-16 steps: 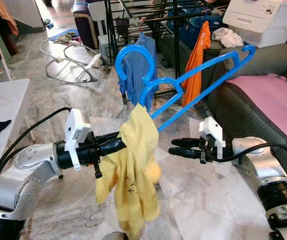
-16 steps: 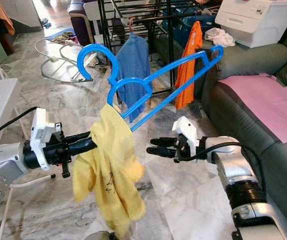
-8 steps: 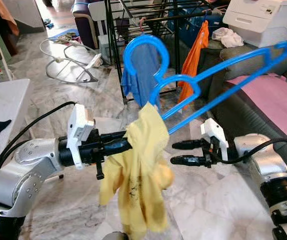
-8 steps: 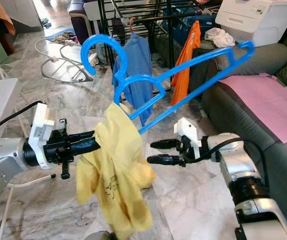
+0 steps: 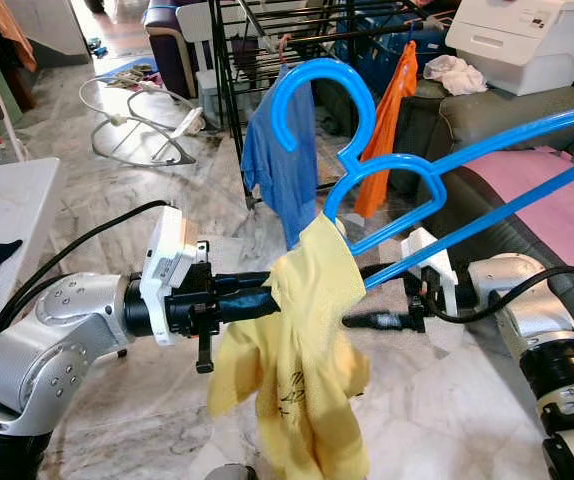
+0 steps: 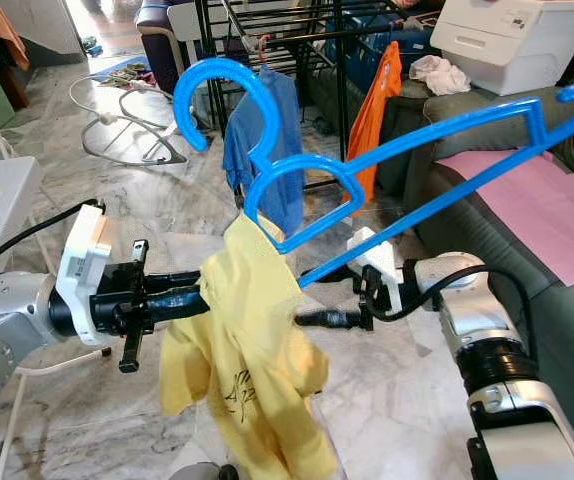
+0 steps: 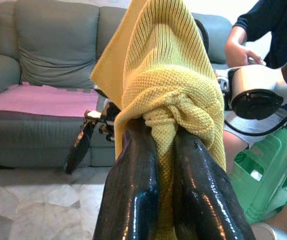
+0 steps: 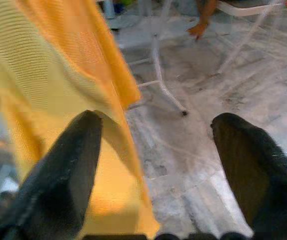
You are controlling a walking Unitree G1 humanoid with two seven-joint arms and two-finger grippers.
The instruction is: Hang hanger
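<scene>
The left gripper (image 5: 267, 300) is clamped on a bunched fold of the yellow garment (image 5: 302, 370), its two black fingers (image 7: 133, 200) pressed together around the knit. The garment drapes from one end of the blue hanger (image 6: 407, 150), which is held tilted above both arms, hook (image 6: 222, 85) uppermost and its long bars slanting up toward the grey sofa (image 5: 527, 130). The right gripper (image 6: 317, 318) sits just beside the hanging cloth, below the hanger's lower bar, with its fingers (image 8: 68, 170) spread wide apart and holding nothing. Beyond the hanger stands a black drying rack (image 5: 297, 30) carrying a blue garment (image 5: 277, 150) and an orange garment (image 5: 387, 120). The floor is pale marble (image 5: 117, 180).
</scene>
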